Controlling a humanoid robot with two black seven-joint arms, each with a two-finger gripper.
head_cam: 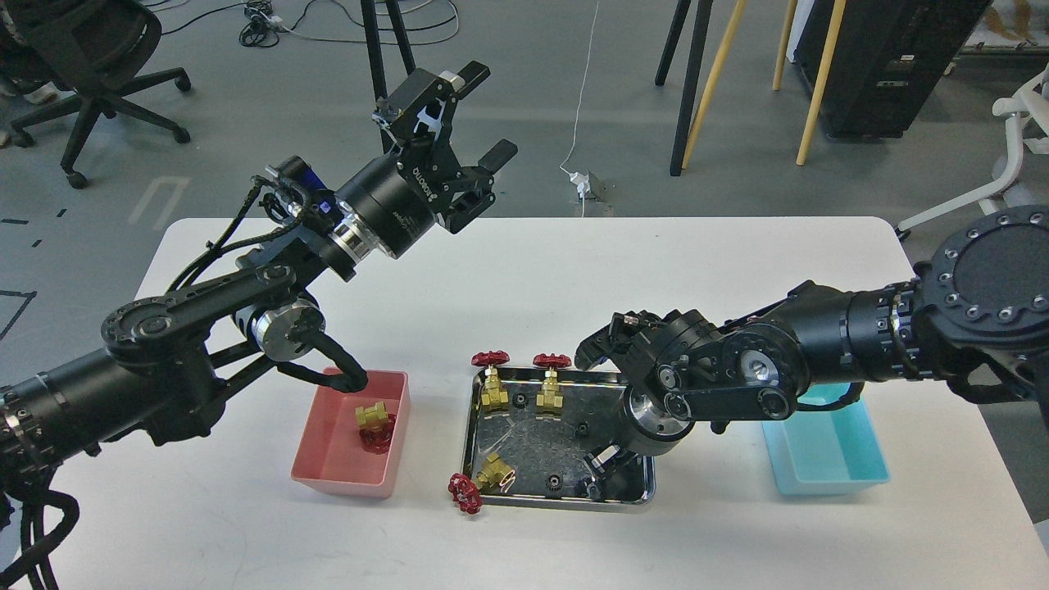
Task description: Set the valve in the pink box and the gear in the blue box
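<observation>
Head view shows the right gripper low in the steel tray near a gear; I cannot tell its fingers. Left gripper hangs open. One valve lies in the pink box. The tiny gear could slip away.

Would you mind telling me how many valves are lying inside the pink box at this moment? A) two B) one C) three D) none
B: a single valve lies inside the pink box, while the other three valves are still at the steel tray.
</observation>
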